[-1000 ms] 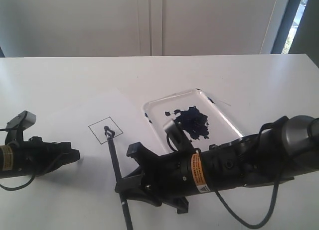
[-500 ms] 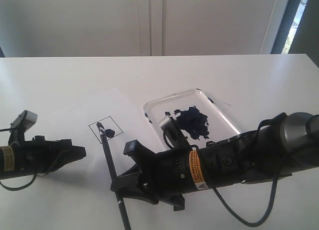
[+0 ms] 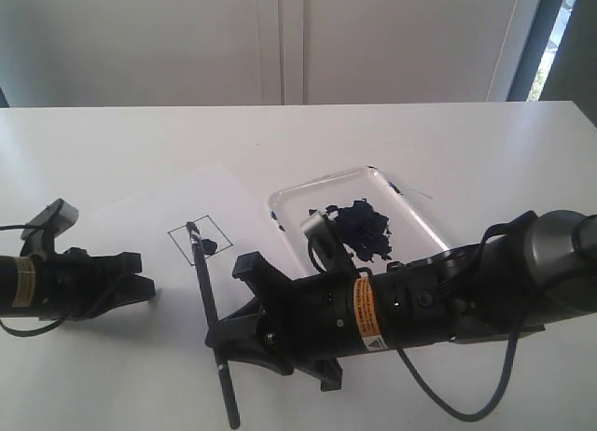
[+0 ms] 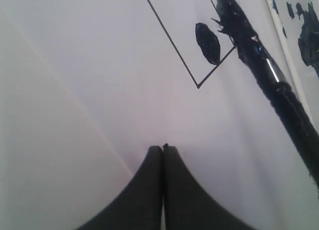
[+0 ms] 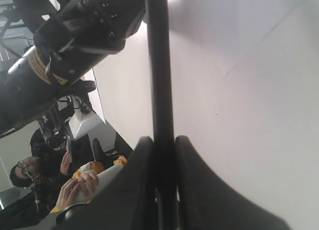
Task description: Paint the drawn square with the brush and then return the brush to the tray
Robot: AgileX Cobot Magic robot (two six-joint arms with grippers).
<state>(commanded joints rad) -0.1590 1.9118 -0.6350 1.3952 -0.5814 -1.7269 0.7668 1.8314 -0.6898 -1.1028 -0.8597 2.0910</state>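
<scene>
One blotch in the drawn square (image 3: 199, 241); right claw (image 5: 162, 143) grips the brush (image 3: 203, 282), left claw (image 4: 162, 149) clenched empty; wide strokes cld cross lines.

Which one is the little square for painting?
On the white table, find the paper sheet beside the glossy tray. The drawn square is a small tilted outline of thin black lines at the brush tip. Unlike the tray's big paint puddle, it holds one small dark blotch.

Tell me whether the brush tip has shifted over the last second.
Yes. The brush tip has slid from the middle of the drawn square toward its far left edge, leaving a dark blotch behind inside the outline.
</scene>
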